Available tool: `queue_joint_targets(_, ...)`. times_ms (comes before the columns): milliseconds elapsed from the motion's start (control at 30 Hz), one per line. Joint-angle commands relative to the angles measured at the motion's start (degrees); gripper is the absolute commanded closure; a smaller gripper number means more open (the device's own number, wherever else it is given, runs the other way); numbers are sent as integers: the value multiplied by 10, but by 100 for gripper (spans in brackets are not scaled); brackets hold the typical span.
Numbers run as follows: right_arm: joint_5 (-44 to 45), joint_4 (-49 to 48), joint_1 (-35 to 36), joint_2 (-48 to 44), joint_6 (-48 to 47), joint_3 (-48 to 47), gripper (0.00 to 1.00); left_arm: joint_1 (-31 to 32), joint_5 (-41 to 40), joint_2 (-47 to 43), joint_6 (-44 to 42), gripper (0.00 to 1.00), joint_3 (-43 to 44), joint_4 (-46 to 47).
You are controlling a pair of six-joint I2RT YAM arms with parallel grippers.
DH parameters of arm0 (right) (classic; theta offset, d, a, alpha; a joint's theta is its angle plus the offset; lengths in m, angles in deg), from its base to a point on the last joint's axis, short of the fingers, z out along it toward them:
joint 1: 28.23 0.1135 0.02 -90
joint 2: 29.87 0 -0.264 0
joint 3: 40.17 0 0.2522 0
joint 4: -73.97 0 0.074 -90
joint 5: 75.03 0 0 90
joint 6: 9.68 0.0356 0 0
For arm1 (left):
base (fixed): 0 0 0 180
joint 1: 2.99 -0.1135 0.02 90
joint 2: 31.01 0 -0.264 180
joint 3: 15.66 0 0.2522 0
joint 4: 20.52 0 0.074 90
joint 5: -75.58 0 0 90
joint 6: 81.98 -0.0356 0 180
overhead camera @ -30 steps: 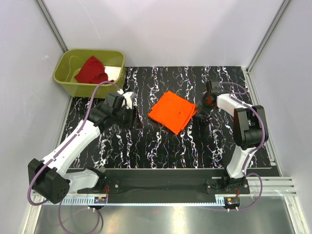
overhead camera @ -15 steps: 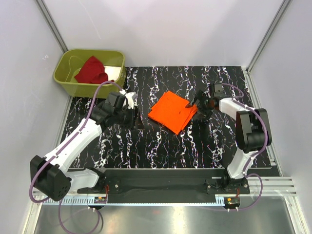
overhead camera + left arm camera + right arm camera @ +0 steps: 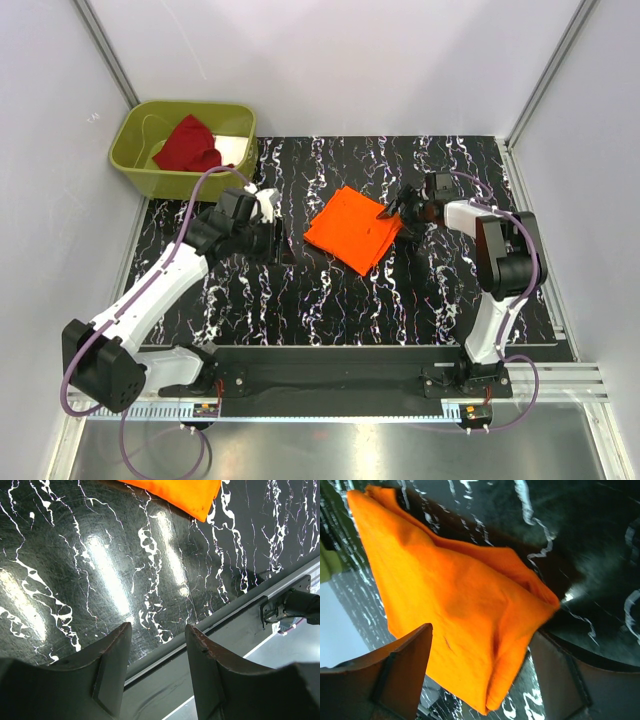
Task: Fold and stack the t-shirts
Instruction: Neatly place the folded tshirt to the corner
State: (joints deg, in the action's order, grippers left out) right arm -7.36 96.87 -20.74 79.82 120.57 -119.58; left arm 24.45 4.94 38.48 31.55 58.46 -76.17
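Note:
The bright orange t-shirt (image 3: 353, 229) lies folded into a square in the middle of the black marbled table. The dark red t-shirt (image 3: 190, 146) sits crumpled in the olive-green bin (image 3: 132, 165) at the back left. My right gripper (image 3: 393, 212) is at the orange shirt's right corner. In the right wrist view its jaws (image 3: 481, 632) stand open on either side of that orange corner (image 3: 470, 610), not clamped on it. My left gripper (image 3: 282, 243) hovers left of the orange shirt, open and empty (image 3: 157, 627), with the shirt's edge (image 3: 175, 492) ahead of it.
White walls enclose the table on three sides. A metal rail (image 3: 240, 615) runs along the table's near edge, with a cable connector (image 3: 295, 607) beside it. Bare marbled surface (image 3: 330, 300) lies in front of the orange shirt.
My right gripper has moved left from beside the shirt to its right corner and has opened wide around it. The left arm has hardly shifted.

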Motion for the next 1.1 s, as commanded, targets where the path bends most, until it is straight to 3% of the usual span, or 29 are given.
queue_joint_targets(0,-17,-33,1,34,-11,-3,20,-9,24,-9,-9,48,0,24)
queue_joint_targets(200,-20,-69,0,54,-34,-6,28,-20,37,-6,-10,48,-4,27)
queue_joint_targets(267,-19,-76,-1,61,-44,-14,36,-22,38,-7,-11,48,-5,27)
queue_joint_targets(367,-28,-67,-1,75,-73,-43,55,-25,41,-8,-10,48,-7,29)
queue_joint_targets(533,-58,-46,-1,110,-112,-110,75,-30,59,-15,-2,48,-24,47)
queue_joint_targets(633,-47,2,-1,119,-140,-157,97,-34,66,-20,-1,48,-34,56)
queue_joint_targets(667,-37,20,-1,117,-160,-169,100,-35,66,-23,-1,48,-37,57)
queue_joint_targets(833,27,156,-2,101,-258,-255,100,-41,70,-31,-9,47,-50,66)
queue_joint_targets(967,125,348,-7,140,-391,-384,100,-42,73,-30,-13,47,-59,72)
queue_joint_targets(1067,231,405,-16,175,-478,-460,100,-42,82,-25,-10,47,-70,91)
